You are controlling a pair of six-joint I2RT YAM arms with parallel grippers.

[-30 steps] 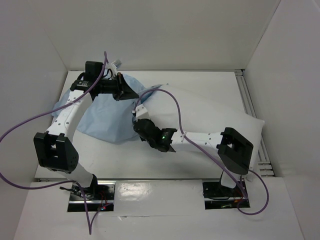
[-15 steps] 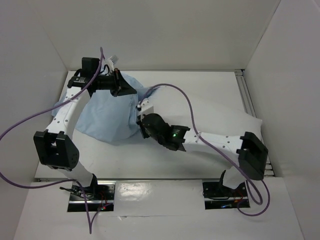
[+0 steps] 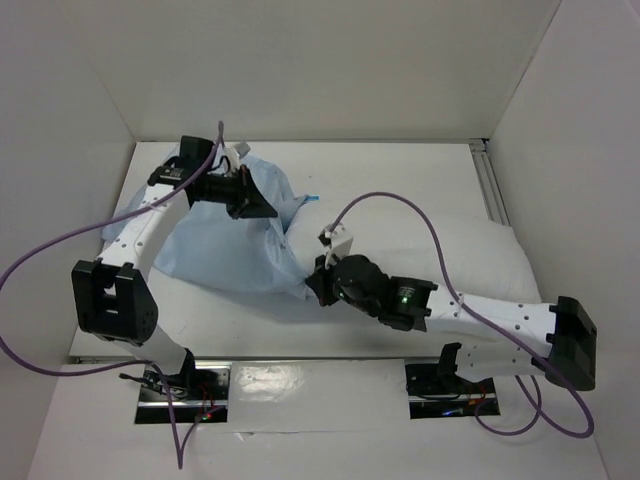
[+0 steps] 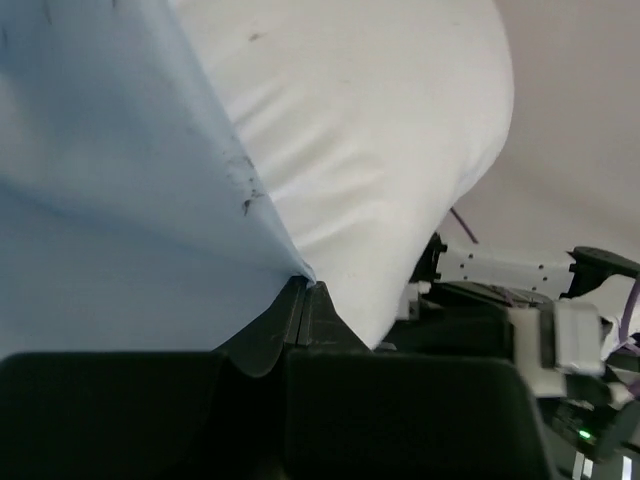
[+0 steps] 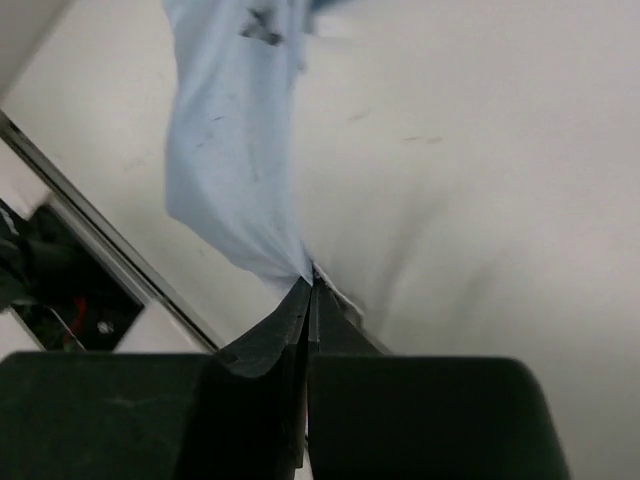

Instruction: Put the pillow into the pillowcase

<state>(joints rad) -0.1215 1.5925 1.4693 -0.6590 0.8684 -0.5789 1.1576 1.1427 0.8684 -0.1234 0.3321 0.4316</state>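
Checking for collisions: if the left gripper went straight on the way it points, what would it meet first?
Probably the pillow: the left gripper, shut on the pillowcase edge, points at its white bulge just ahead, though depth is unclear.

Pillow (image 3: 395,240): you see only its right part; left end hidden under the pillowcase (image 3: 220,240). Pillowcase: cut off by the edges in both wrist views. Blue speck (image 3: 312,198): too small to identify.

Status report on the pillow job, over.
Both shut on pillowcase edge: left end effector far side, right end effector near side. White pillow mostly outside it. Right arm's purple cable loops over pillow.
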